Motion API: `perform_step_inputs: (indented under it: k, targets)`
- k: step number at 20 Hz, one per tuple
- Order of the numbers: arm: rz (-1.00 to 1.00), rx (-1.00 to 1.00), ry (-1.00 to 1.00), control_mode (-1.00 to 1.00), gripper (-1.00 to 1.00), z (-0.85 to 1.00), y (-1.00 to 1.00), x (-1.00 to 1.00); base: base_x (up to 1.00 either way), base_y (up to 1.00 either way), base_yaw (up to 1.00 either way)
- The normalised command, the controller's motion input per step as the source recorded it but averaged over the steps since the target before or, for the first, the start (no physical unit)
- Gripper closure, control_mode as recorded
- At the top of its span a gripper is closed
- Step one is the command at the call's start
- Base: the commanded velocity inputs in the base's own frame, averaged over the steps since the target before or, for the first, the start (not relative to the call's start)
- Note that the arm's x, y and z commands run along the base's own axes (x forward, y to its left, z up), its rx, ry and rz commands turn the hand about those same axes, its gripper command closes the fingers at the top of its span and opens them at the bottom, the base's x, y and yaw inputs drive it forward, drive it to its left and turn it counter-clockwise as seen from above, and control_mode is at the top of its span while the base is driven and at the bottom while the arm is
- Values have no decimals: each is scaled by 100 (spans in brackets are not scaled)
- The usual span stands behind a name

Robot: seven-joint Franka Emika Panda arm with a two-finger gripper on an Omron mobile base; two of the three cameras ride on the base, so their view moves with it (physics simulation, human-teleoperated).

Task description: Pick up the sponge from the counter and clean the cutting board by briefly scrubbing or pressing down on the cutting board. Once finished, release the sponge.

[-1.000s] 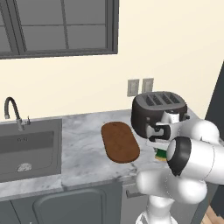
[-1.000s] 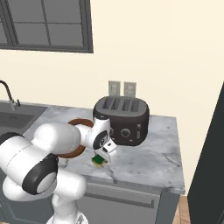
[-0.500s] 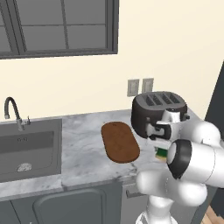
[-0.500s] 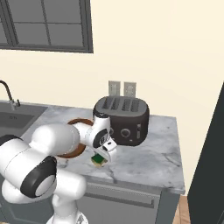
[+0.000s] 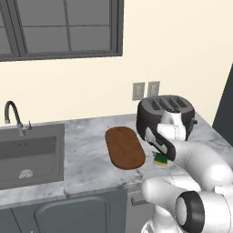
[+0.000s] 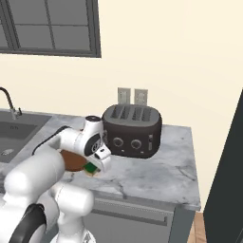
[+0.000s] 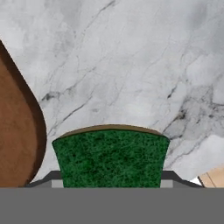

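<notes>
- In the hand view the sponge (image 7: 111, 157) sat right at the bottom between the fingers (image 7: 110, 183), its green face filling the gap, with a dark finger tip showing at each lower corner. They looked closed on it, so I took the pick-up as done.
- From the left base view, the sponge (image 5: 160, 159) showed its yellow base under the hand, low over the surface (image 5: 86, 161) and just beside the near right end of the cutting board (image 5: 124, 147). Whether it was lifted clear or was touching the stone, I could not tell.
- In the right base view the fingers (image 6: 93, 170) pointed down with the sponge (image 6: 90, 167) green between them, close to the board's (image 6: 71, 161) edge; the arm hid most of the board there.
- The hand view put the cutting board (image 7: 17, 131) at the left, with bare marbled surface (image 7: 131, 65) ahead of the sponge. So the sponge was not yet over the board, only next to it.
- Left to do, as I judged it: carry the sponge sideways over the wood, press or scrub briefly, then let go.
- Farther back stood the black toaster (image 5: 164, 116) against the wall, close behind the hand; a sideways move toward the board should lead away from it.
- Farthest left lay the sink (image 5: 27, 154) and its tap (image 5: 13, 118), well apart from the work.
</notes>
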Motion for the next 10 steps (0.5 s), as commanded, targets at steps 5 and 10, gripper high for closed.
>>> perform_step_inputs:
  k: [5, 10]
  targets:
    - [0, -1, 0, -100, 100, 12, 78, 11, 0, 0, 0]
    - [1, 0, 0, -100, 100, 2, 50, 38, 0, 0, 0]
